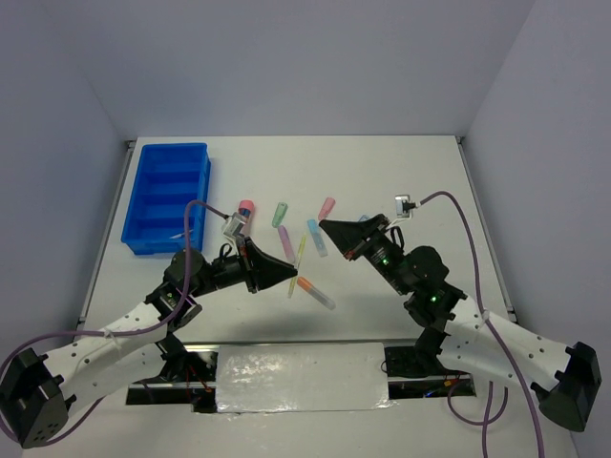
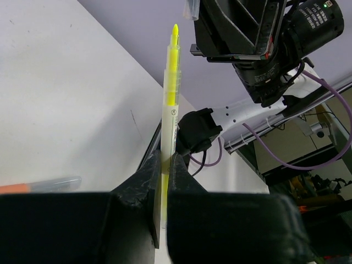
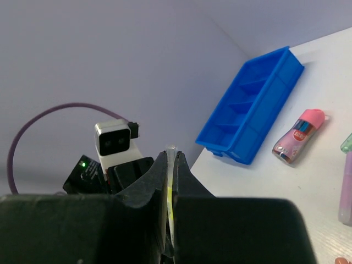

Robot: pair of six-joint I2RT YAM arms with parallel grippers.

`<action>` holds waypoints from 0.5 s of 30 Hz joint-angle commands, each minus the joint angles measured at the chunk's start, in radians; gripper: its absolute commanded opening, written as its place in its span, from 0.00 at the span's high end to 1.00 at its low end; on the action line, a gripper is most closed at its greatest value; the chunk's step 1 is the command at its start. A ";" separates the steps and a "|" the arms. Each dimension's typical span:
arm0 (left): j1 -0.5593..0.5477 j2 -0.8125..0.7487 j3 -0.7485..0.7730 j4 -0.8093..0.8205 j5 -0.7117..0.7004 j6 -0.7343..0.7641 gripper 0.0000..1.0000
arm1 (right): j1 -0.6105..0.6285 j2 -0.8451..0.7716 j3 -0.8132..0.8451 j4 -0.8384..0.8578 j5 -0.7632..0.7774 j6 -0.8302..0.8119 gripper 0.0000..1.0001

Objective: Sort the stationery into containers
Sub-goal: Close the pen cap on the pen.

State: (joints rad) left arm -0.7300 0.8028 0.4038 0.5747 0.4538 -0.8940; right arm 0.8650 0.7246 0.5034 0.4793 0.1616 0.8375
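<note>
My left gripper (image 1: 289,274) (image 2: 165,157) is shut on a thin yellow pen (image 1: 299,256) (image 2: 171,93). The pen is held crosswise above the table, with its bare yellow tip pointing away. My right gripper (image 1: 325,227) (image 3: 171,155) faces the left one and is shut on a thin clear cap (image 3: 170,149) (image 2: 191,8). On the table lie a brown-pink tube (image 1: 245,210) (image 3: 301,135), a green marker (image 1: 281,214), a light blue marker (image 1: 316,237), a pink marker (image 1: 326,208) and an orange marker (image 1: 315,291) (image 2: 38,185). The blue divided tray (image 1: 167,196) (image 3: 250,110) sits at the far left.
White walls enclose the table on the left, back and right. Purple cables arch over both wrists. The right arm's body (image 2: 275,38) hangs close in front of the left gripper. A blue item (image 1: 368,219) is partly hidden behind the right gripper.
</note>
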 commanded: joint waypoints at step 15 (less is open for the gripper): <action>-0.005 -0.028 0.030 -0.032 0.008 0.052 1.00 | 0.022 0.101 0.078 0.090 -0.097 -0.084 1.00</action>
State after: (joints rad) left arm -0.7300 0.7944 0.4038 0.5201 0.4515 -0.8776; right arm 0.8776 0.8215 0.5255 0.5114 0.0757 0.7834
